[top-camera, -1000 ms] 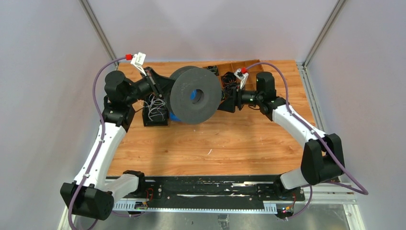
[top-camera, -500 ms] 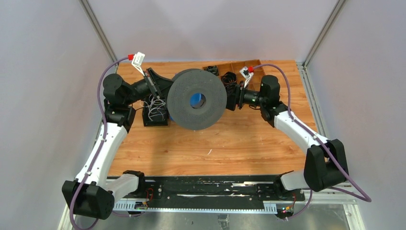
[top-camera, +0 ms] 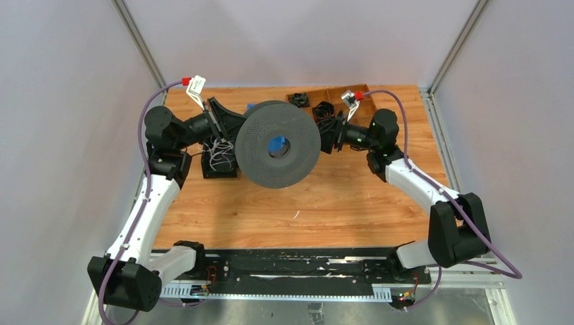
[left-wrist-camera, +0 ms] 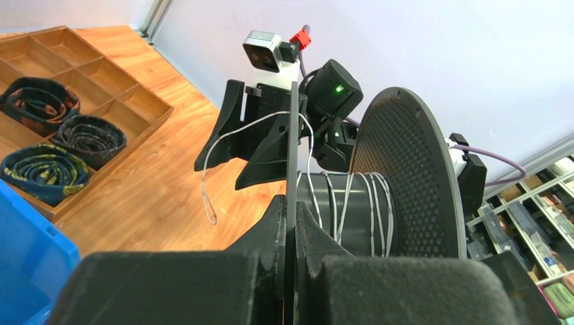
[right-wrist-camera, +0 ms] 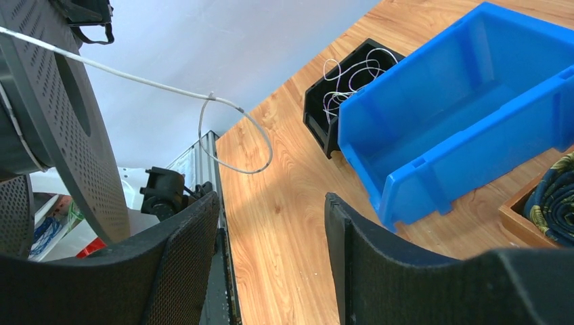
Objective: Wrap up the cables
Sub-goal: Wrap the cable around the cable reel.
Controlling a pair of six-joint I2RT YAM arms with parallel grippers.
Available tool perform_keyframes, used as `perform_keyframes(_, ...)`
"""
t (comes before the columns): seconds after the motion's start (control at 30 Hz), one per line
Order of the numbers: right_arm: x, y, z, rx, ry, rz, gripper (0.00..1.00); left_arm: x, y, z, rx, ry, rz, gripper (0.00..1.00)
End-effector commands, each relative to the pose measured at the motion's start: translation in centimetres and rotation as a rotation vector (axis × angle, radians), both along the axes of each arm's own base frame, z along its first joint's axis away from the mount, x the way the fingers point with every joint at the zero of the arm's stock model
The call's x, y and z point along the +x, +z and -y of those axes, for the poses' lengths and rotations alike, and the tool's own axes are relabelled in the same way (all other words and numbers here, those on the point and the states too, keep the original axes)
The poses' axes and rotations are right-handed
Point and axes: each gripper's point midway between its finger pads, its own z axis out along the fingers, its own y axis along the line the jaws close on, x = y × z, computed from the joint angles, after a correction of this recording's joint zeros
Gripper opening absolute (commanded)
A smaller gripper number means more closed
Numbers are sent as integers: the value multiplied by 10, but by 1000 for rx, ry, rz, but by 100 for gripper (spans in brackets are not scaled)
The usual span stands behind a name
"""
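A dark grey perforated spool point(top-camera: 277, 143) hangs above the table between both arms. My left gripper point(top-camera: 238, 127) is shut on the thin edge of one spool flange point(left-wrist-camera: 292, 169). The whitish cables point(left-wrist-camera: 352, 203) lie in several turns round the spool's hub, and a free end with a small loop point(left-wrist-camera: 206, 189) hangs off it. In the right wrist view that strand and loop point(right-wrist-camera: 237, 135) float beyond my right gripper point(right-wrist-camera: 271, 223), which is open and empty, just right of the spool point(right-wrist-camera: 61, 122). More loose cables point(top-camera: 220, 152) fill a black box.
A blue bin point(right-wrist-camera: 460, 115) stands behind the spool, with the black box point(right-wrist-camera: 325, 108) beside it. A wooden compartment tray point(left-wrist-camera: 81, 88) at the back right holds several dark coils. Bare wooden table point(top-camera: 304, 203) lies in front of the spool.
The spool has turned its flat perforated face more toward the top camera. My right gripper has drawn back and up to the spool's right side, staying open. The left grip holds.
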Motion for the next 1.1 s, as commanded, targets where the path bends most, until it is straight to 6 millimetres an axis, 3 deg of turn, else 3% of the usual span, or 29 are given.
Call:
perform_keyframes(0.0,1,8,-13,13,28,23,58,-9,15,-2,-17,-4,60,0)
perform_keyframes(0.37,0,15,-35,31,72,45,50,-7,12,-3,-18,3,50,0)
perform_keyframes(0.73,6,17,-44,59,64,24,13,-5,12,-4,-27,19,46,0)
perform_keyframes(0.9,6,0,-36,-13,10,-6,1,7,14,-10,-47,81,25,0)
perform_keyframes(1.07,4,-25,-24,-116,-49,-16,1,30,19,-21,-43,185,-8,0)
